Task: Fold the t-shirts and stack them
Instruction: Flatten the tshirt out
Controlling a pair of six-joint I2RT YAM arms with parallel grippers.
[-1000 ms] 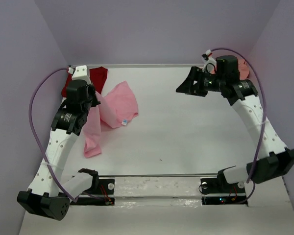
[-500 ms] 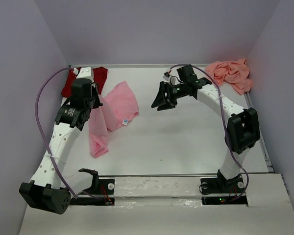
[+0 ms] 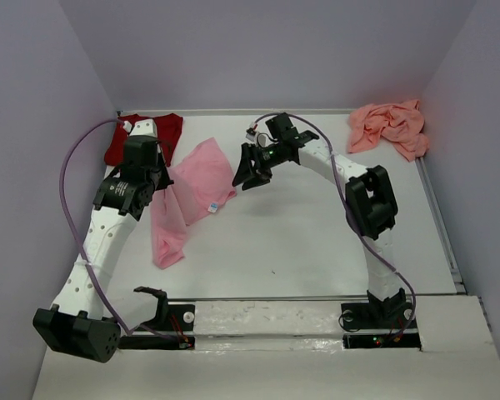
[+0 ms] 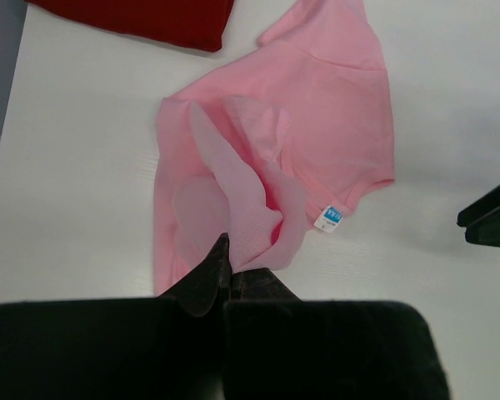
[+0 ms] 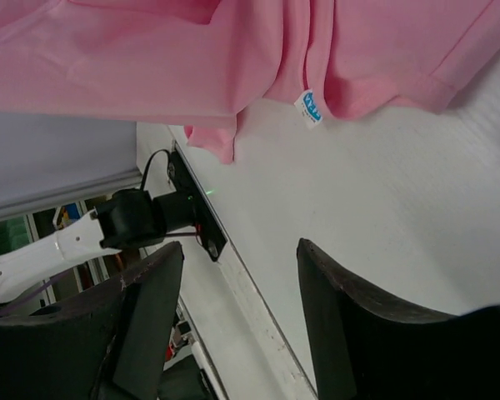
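The light pink t-shirt (image 3: 202, 175) lies crumpled at the left of the table, its white neck label (image 4: 330, 218) facing up. My left gripper (image 4: 227, 258) is shut on a raised fold of it, and a strip of the cloth trails toward the near edge. My right gripper (image 3: 248, 171) hovers open just right of the pink t-shirt (image 5: 192, 58), with nothing between its fingers (image 5: 154, 317). The dark red t-shirt (image 3: 117, 148) lies in the back left corner. The salmon-pink t-shirt (image 3: 389, 125) is bunched in the back right corner.
The table's back edge (image 3: 258, 112) meets the purple wall, and side walls close in left and right. A metal rail with both arm bases (image 3: 275, 317) runs along the near edge. The left arm's purple cable (image 3: 67, 179) loops out to the left.
My right arm has swung from the back right corner across to the pink t-shirt's right side, uncovering the salmon-pink one. The left gripper has shifted slightly, still holding the pink cloth.
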